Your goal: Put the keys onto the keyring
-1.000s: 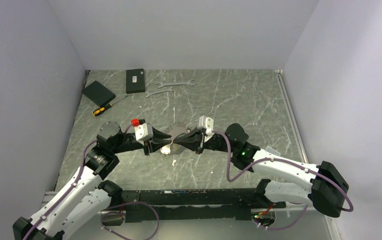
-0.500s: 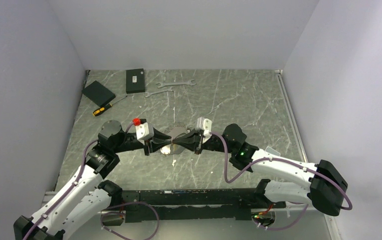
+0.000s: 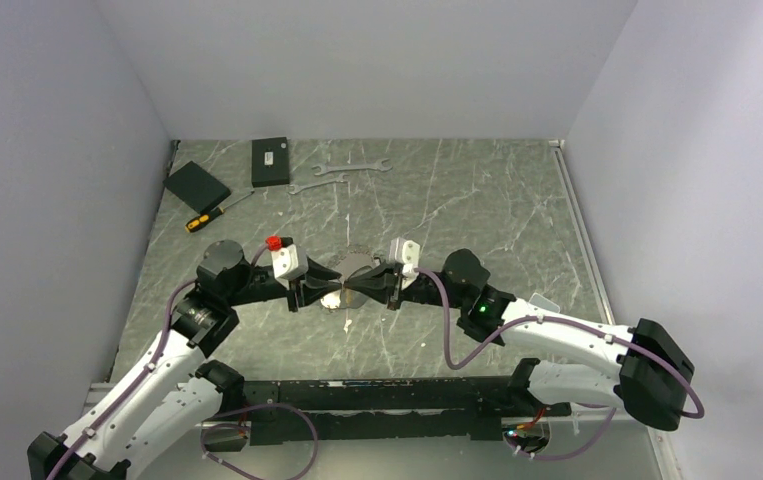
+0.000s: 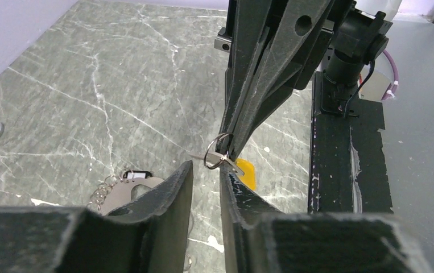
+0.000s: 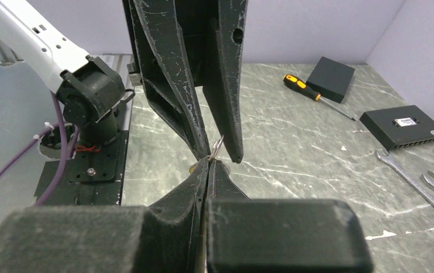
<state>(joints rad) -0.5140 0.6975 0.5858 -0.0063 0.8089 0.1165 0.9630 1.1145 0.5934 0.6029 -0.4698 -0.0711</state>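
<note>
Right gripper (image 4: 232,152): clenched on a small silvery keyring (image 4: 217,155).
Left gripper (image 4: 206,169): slightly parted, empty; the keyring has edged closer to it.
Keyring (image 4: 103,193): held up in the right gripper's tips; we still must thread it.

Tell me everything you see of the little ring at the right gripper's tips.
The ring is a small loop of thin silvery wire, pinched at one edge by the shut right gripper. It stands on edge just past the left gripper's parted fingertips, not clearly touching them. A thin silver strip and a yellow piece sit right beside it; whether they hang from it is unclear.
</note>
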